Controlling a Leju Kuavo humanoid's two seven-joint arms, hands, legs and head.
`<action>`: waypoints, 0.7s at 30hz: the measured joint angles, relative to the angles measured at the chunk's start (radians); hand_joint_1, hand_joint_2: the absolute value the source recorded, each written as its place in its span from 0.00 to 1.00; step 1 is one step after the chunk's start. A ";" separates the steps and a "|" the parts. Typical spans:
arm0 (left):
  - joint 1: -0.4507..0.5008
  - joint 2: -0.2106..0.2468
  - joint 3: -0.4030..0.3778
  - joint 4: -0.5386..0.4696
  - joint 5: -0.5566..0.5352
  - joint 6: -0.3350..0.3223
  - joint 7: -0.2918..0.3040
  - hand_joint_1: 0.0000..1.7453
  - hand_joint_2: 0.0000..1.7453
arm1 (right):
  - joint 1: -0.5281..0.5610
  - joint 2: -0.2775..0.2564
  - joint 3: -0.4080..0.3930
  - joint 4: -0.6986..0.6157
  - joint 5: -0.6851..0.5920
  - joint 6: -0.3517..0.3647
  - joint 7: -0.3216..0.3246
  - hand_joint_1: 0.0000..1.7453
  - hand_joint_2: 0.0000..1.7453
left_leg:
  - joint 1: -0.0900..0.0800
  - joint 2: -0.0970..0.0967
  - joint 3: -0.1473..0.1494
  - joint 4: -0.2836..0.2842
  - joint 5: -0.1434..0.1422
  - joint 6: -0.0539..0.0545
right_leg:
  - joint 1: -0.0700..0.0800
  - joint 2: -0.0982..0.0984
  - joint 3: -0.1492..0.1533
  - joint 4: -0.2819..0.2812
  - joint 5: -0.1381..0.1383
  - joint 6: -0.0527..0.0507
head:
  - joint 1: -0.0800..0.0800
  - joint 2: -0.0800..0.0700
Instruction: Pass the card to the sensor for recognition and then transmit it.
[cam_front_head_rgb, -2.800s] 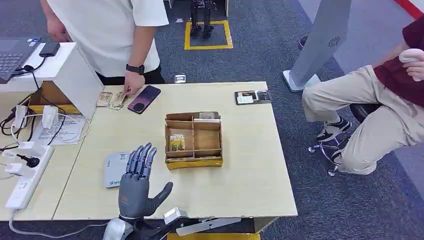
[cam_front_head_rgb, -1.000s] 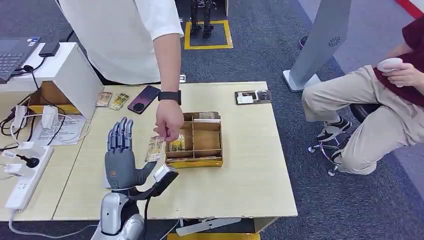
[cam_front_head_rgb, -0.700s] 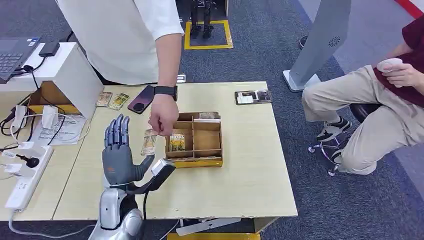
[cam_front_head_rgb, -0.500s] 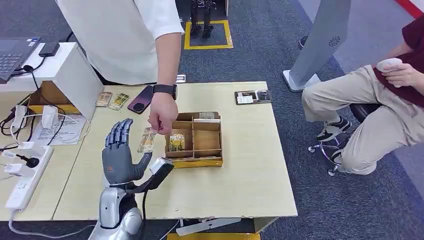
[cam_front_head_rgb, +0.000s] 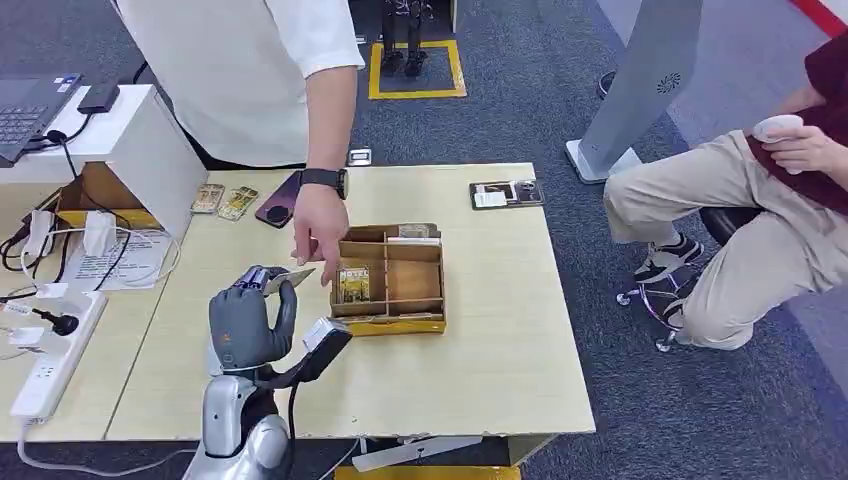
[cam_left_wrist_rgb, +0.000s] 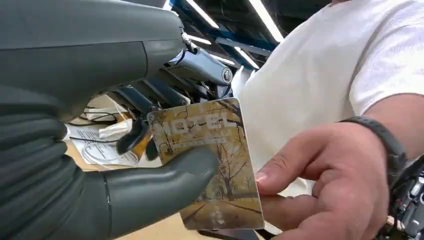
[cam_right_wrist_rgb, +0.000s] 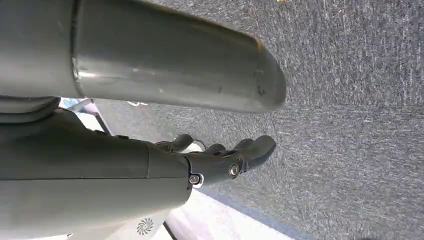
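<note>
You've got the left hand (cam_front_head_rgb: 252, 318) raised over the near-left part of the table (cam_front_head_rgb: 480, 360), fingers curled and thumb pressed on the card (cam_left_wrist_rgb: 210, 160). In the head view the card (cam_front_head_rgb: 288, 276) sticks out of the top of that hand, just left of the cardboard box (cam_front_head_rgb: 388, 281). In the left wrist view it is a glossy card with a yellow-brown autumn tree print and "HOTEL" lettering across one end, flat and unbent. The person's hand (cam_left_wrist_rgb: 325, 185) pinches the opposite edge, so both hold it; a dark watch (cam_front_head_rgb: 323, 181) sits on that wrist.

Your right hand (cam_right_wrist_rgb: 220, 162) hangs beside the body over grey carpet, fingers loosely apart with nothing in them.

The table is pale wood. The box has open compartments, one with another card (cam_front_head_rgb: 353, 284) standing in it. A dark phone (cam_front_head_rgb: 277, 197) and two small cards (cam_front_head_rgb: 223, 200) lie at the far-left edge, and a black tray (cam_front_head_rgb: 507, 193) at the far right. A white power strip (cam_front_head_rgb: 50, 355) with plugs lies at the left, papers and cables beyond it. Blue-grey carpet, a yellow floor square (cam_front_head_rgb: 416, 68), and a seated person (cam_front_head_rgb: 760, 200) at the right.
</note>
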 joint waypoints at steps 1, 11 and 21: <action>0.000 -0.002 0.003 0.000 -0.003 0.000 -0.005 1.00 1.00 | 0.000 0.000 0.000 0.000 0.000 0.000 0.000 0.00 0.00 | 0.000 0.000 0.000 0.000 0.000 0.000 | 0.000 0.000 0.000 0.000 0.000 0.000 | 0.000 0.000; 0.006 -0.018 0.021 0.000 -0.024 0.000 -0.018 1.00 1.00 | 0.000 0.000 0.001 0.000 0.003 0.000 0.000 0.00 0.00 | 0.000 0.000 0.000 0.000 0.000 0.000 | 0.000 0.000 0.000 0.000 0.000 0.000 | 0.000 0.000; 0.006 -0.021 0.045 0.000 -0.055 0.000 0.005 1.00 1.00 | 0.000 0.000 0.001 0.000 0.003 0.000 0.000 0.00 0.00 | 0.000 0.000 0.000 0.000 0.000 0.000 | 0.000 0.000 0.000 0.000 0.000 0.000 | 0.000 0.000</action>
